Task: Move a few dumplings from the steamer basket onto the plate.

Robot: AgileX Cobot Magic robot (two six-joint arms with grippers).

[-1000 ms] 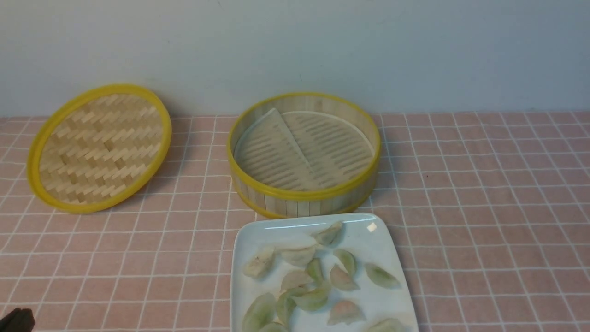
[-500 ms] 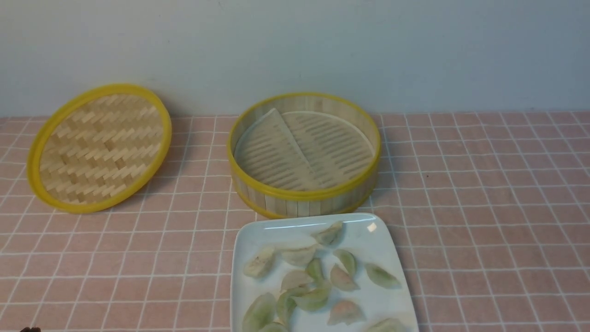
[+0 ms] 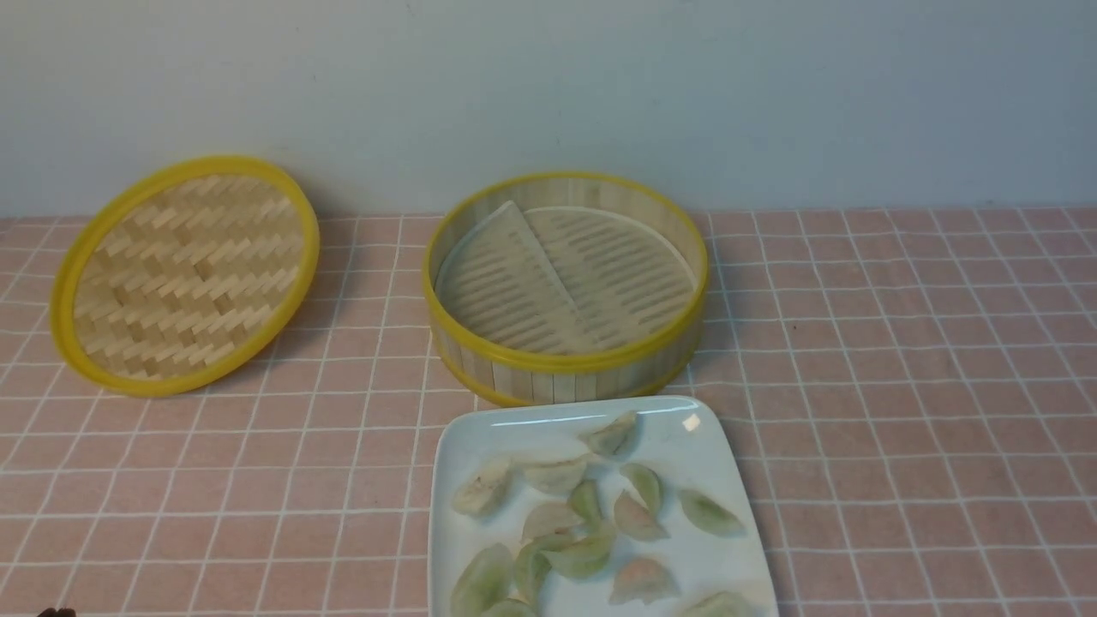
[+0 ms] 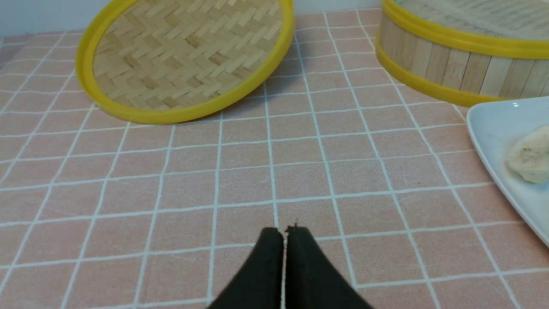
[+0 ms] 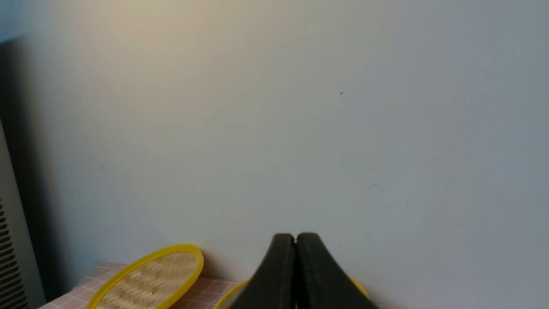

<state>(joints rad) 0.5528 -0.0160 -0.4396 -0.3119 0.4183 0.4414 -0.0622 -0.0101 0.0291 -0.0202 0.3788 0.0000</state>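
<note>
The steamer basket (image 3: 566, 360) stands at the middle back, holding only its pale slatted liner. The white plate (image 3: 454, 446) lies just in front of it with several pale green, whitish and pinkish dumplings (image 3: 583, 523) on it. My left gripper (image 4: 284, 231) is shut and empty, low over the tablecloth left of the plate; only a dark tip shows at the front view's bottom left corner (image 3: 56, 612). One whitish dumpling (image 4: 529, 156) shows on the plate's rim (image 4: 489, 141) there. My right gripper (image 5: 295, 237) is shut and empty, raised, facing the wall.
The flat woven yellow-rimmed lid (image 3: 184, 274) leans tilted at the back left, also in the left wrist view (image 4: 184, 56). A pale wall runs behind the table. Pink tiled cloth covers the table.
My left gripper has come down a little and has nearly left the front view. Nothing else has moved.
</note>
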